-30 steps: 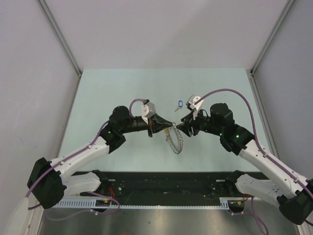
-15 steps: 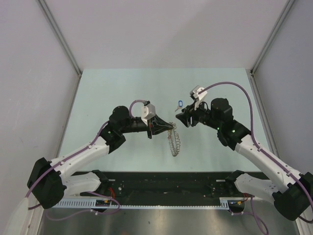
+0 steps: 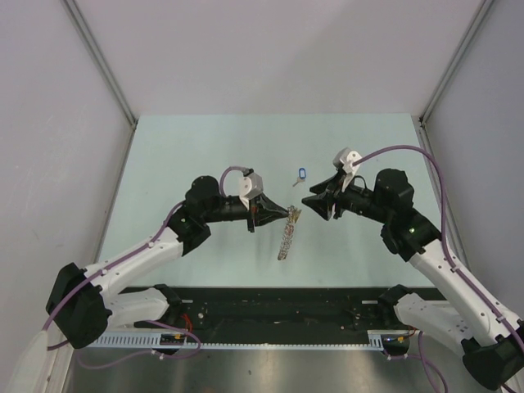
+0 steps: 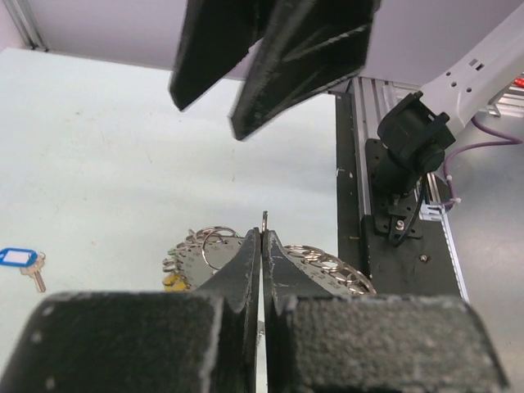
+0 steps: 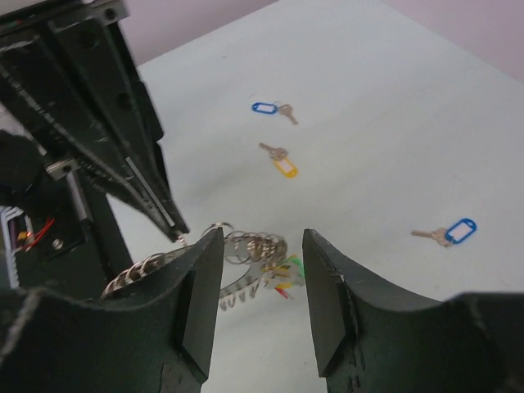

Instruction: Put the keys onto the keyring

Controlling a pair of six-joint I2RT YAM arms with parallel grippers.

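Key tags too small to read. Edge-on from above, keyring (image 3: 286,237) shows as narrow strip, long axis running from left gripper (image 3: 277,214) toward near table (image 3: 180,155) edge, leaning slightly left. Grey metal, small silver rings (image 5: 219,233) and green, yellow, red tags (image 5: 288,268) bunched on it. Left jaws pinched tight on its far rim. Just beside it, right gripper (image 3: 311,201) with jaws spread wide, holding nothing. Loose blue-tagged key (image 3: 300,174) on table beyond.

1. Pinching the upper end of the large dark grey coiled-wire keyring (image 3: 286,236) with the left gripper (image 3: 278,214), mid-table.
2. Hovering just beside that same end with the right gripper (image 3: 307,201), tips pointing left.
3. Spotting a small silver key with blue oblong tag (image 3: 300,174) farther back on the pale green table (image 3: 180,155), apart from both grippers.
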